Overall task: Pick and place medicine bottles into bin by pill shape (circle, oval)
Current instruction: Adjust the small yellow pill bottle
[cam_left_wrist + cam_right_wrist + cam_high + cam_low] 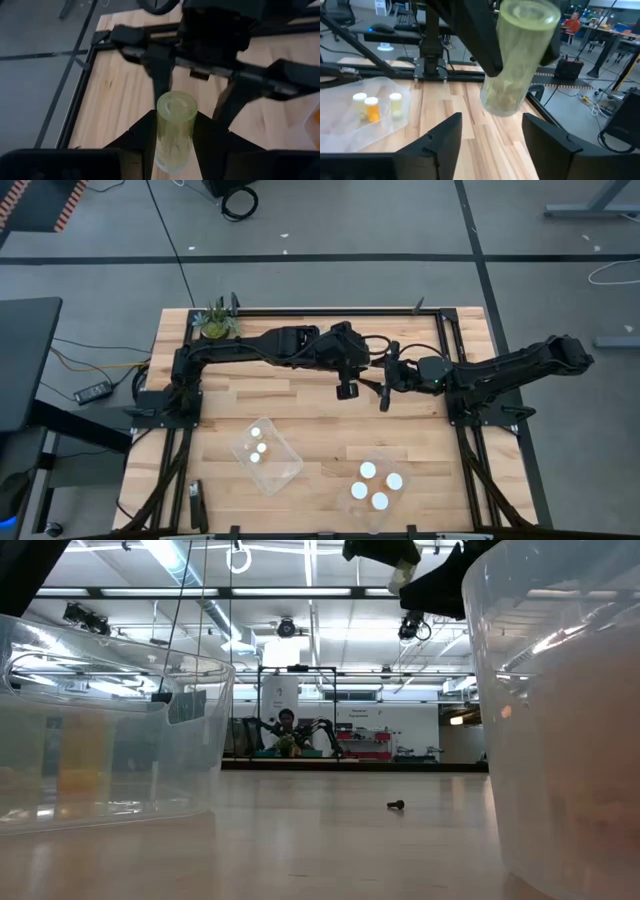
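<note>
The left gripper's (172,145) fingers held a medicine bottle (173,131) aloft mid-counter, presenting it to the right gripper's (490,137) wide-set fingers, probably for a handover.

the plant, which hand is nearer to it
Left. The left hand sits mid-table holding a bottle, with the plant at the far left corner. The right hand is just beyond the left one, farther from the plant.

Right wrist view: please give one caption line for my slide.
Left gripper holds a small pale bottle above the open right gripper; clear plastic tub beyond.
</note>
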